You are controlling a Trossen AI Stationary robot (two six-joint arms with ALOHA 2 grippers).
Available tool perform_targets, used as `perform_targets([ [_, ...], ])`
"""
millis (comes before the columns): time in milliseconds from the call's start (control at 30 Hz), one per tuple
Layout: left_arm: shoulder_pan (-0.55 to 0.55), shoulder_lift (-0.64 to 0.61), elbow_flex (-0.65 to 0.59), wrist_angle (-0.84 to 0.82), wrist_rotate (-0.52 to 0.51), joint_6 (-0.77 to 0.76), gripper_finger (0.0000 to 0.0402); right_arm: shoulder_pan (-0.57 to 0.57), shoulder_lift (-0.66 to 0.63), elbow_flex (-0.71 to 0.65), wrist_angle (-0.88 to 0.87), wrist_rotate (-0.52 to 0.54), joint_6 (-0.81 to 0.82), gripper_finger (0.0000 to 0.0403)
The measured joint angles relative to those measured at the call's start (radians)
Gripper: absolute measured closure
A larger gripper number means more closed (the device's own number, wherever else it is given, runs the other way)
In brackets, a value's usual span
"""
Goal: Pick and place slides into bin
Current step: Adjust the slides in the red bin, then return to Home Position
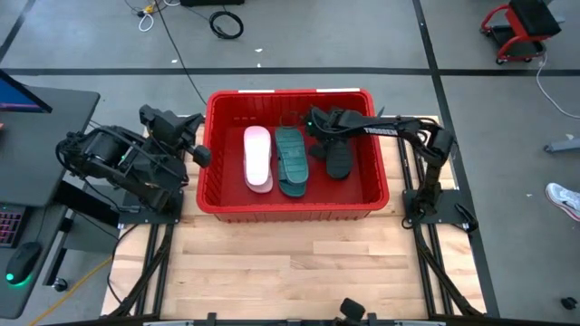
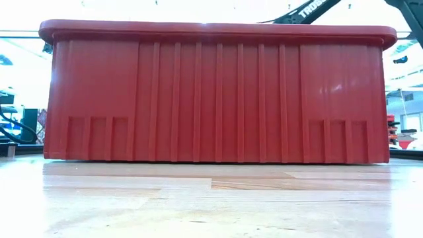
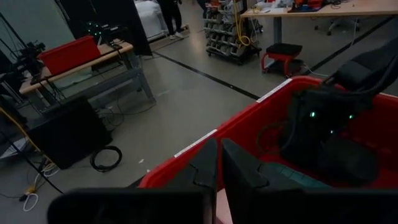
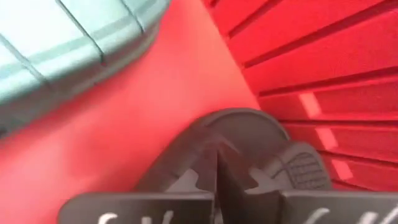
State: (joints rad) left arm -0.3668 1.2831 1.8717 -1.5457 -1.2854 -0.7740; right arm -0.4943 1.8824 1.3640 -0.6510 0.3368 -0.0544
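Observation:
The red bin (image 1: 290,93) stands mid-table and fills the low view (image 2: 211,99). In it lie a pale pink slide (image 1: 258,158), a teal slide (image 1: 290,161) beside it, and a black slide (image 1: 337,161) toward the right wall. My right gripper (image 4: 217,180) is down inside the bin at the black slide's far end (image 4: 249,134), with its fingers shut; the teal slide (image 4: 62,50) lies beyond. My left gripper (image 3: 219,165) is shut and empty, well above the bin's rim, just left of the bin. My right gripper has its shut fingers right at the rounded end of the black slide (image 4: 261,127), coming from above and slanting down. The fingers themselves hide the place where they meet it, and I cannot tell whether they touch or hold it. The slide lies on the bin's floor.
The bin's slotted far wall (image 4: 323,62) is close by my right gripper. Bare wooden tabletop (image 1: 290,272) lies in front of the bin. A monitor and keyboard (image 1: 18,208) stand off the table's left. My right arm (image 3: 323,118) shows inside the bin.

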Motion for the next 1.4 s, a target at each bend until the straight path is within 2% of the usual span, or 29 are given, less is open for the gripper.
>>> perform_targets([
  [233,-0.016,-0.007,0.000,-0.024,0.000,-0.023,0.0374,-0.004,-0.165,0.000,0.030,-0.073,0.020,0.0399],
  [333,-0.043,-0.022,0.000,-0.025,-0.002,-0.031,0.0386,-0.002,-0.265,0.000,0.089,-0.188,0.028,0.0400],
  [467,-0.092,-0.035,-0.020,-0.025,-0.014,-0.090,0.0396,0.017,-0.385,0.000,0.173,-0.391,0.023,0.0399],
  [667,-0.186,-0.052,-0.171,-0.005,0.005,-0.252,0.0389,0.102,-0.524,0.000,0.263,-0.596,0.064,0.0396],
  [833,-0.222,-0.054,-0.340,0.111,0.064,-0.295,0.0396,0.236,-0.601,0.000,0.340,-0.616,0.080,0.0398],
  [967,-0.219,-0.055,-0.454,0.361,0.185,-0.216,0.0393,0.326,-0.629,0.000,0.408,-0.616,0.100,0.0398],
  [1100,-0.218,-0.055,-0.579,0.776,0.359,0.044,0.0397,0.392,-0.634,0.000,0.453,-0.616,0.121,0.0398],
  [1267,-0.172,-0.055,-0.735,1.356,0.656,0.377,0.0392,0.474,-0.633,0.000,0.504,-0.614,0.161,0.0400],
  [1333,-0.140,-0.055,-0.791,1.544,0.772,0.452,0.0397,0.516,-0.639,-0.001,0.547,-0.612,0.161,0.0400],
  [1400,-0.096,-0.055,-0.841,1.661,0.884,0.481,0.0397,0.559,-0.649,-0.001,0.592,-0.601,0.150,0.0399],
])
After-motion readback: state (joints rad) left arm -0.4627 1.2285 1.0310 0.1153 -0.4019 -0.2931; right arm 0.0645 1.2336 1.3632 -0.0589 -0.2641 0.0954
